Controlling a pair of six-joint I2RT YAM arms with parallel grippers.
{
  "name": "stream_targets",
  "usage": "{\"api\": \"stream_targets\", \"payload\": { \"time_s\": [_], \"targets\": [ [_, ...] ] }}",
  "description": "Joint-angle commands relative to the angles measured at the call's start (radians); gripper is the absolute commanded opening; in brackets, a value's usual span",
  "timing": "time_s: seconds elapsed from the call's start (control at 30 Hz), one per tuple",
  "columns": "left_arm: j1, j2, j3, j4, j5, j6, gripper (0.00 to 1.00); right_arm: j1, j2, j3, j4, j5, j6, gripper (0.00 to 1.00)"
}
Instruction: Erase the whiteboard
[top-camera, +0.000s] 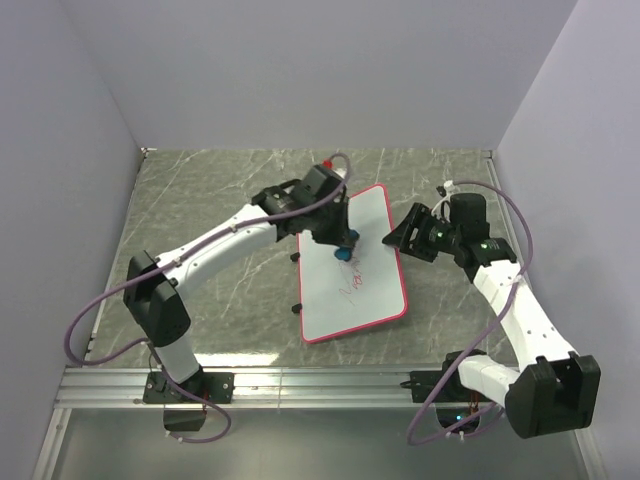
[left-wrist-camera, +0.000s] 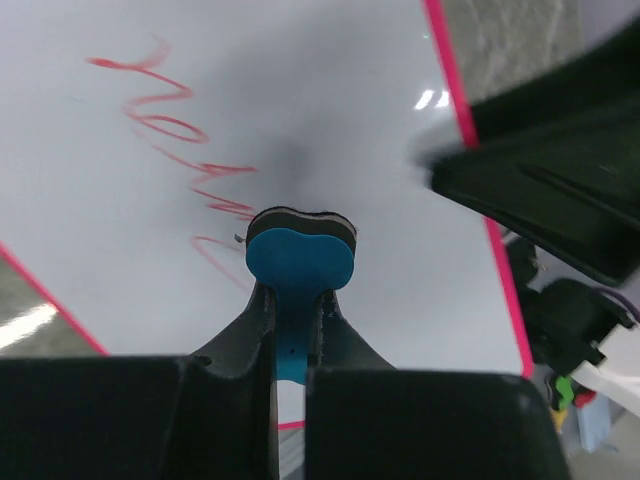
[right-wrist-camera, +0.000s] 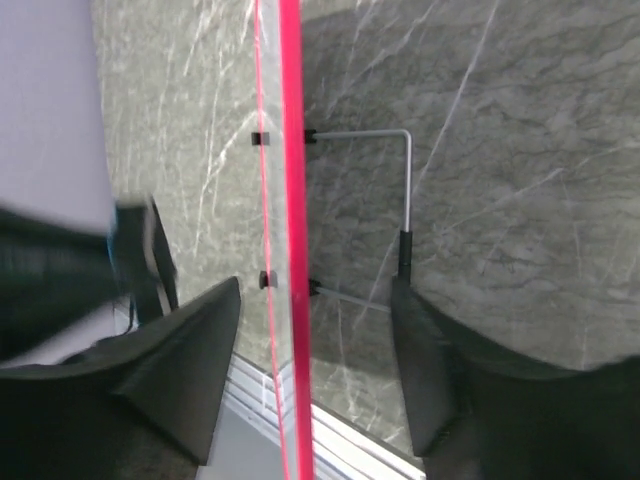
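The whiteboard (top-camera: 370, 290), white with a red-pink rim, stands tilted on a wire stand in the middle of the table. Red scribbles (top-camera: 355, 283) mark its middle and also show in the left wrist view (left-wrist-camera: 170, 125). My left gripper (top-camera: 340, 243) is shut on the stem of a small blue eraser (left-wrist-camera: 299, 262), whose pad presses on the board (left-wrist-camera: 330, 90) beside the scribbles. My right gripper (top-camera: 403, 236) is open. Its fingers (right-wrist-camera: 185, 365) stand on either side of the board's right rim (right-wrist-camera: 291, 200), apart from it.
The board's wire stand (right-wrist-camera: 406, 190) rests on the grey marble table (top-camera: 220, 200) behind the board. Pale walls close in the left, back and right. A metal rail (top-camera: 320, 385) runs along the near edge by the arm bases.
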Motion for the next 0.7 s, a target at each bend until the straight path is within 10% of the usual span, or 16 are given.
{"api": "stream_targets", "payload": {
  "time_s": [0.0,0.37,0.67],
  "targets": [
    [-0.07,0.024,0.059,0.026,0.05,-0.088,0.0,0.003,0.008,-0.029,0.091,-0.056,0.002,0.65],
    [-0.178,0.039,0.049,0.072,0.061,-0.133,0.0,0.006,0.028,-0.078,0.098,-0.082,-0.01,0.01],
    [-0.212,0.013,-0.087,0.17,0.08,-0.171,0.01,0.011,0.029,-0.091,0.095,-0.083,-0.005,0.0]
  ]
}}
